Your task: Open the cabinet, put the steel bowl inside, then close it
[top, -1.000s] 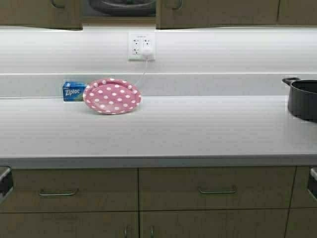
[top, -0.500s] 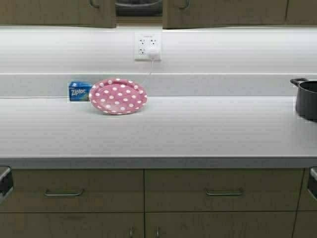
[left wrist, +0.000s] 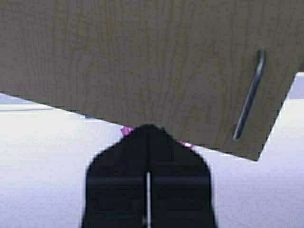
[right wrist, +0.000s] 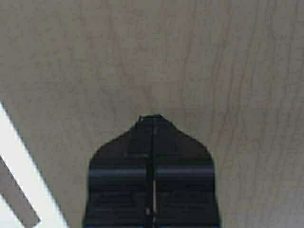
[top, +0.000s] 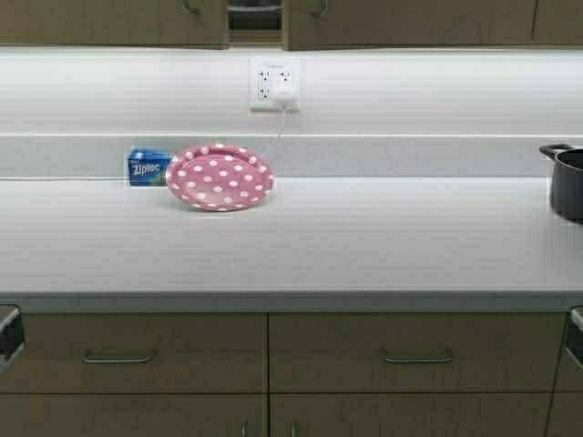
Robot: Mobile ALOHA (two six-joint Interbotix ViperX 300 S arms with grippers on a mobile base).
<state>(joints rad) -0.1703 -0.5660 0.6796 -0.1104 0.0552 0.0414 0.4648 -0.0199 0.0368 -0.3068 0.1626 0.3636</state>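
Left gripper (left wrist: 148,130): fingers pressed together, tip against your left cabinet door (left wrist: 142,61), pushing it closed.
Right gripper (right wrist: 152,118): likewise pressed together, against the right door (right wrist: 156,52).
Counter (top: 301,246): polka-dot plate (top: 219,177) at back edge.
Cabinet (top: 255,23): doors nearly meeting; steel bowl presumably inside, not identifiable.

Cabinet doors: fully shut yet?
Not quite. In the high view a narrow dark gap shows between the two doors of the cabinet; both grippers, left and right, are shut against the wood.

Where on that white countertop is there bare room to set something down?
The wide stretch of white countertop between the pink polka-dot plate and the black pot is bare. It is crowded only where the blue Ziploc box meets the plate.
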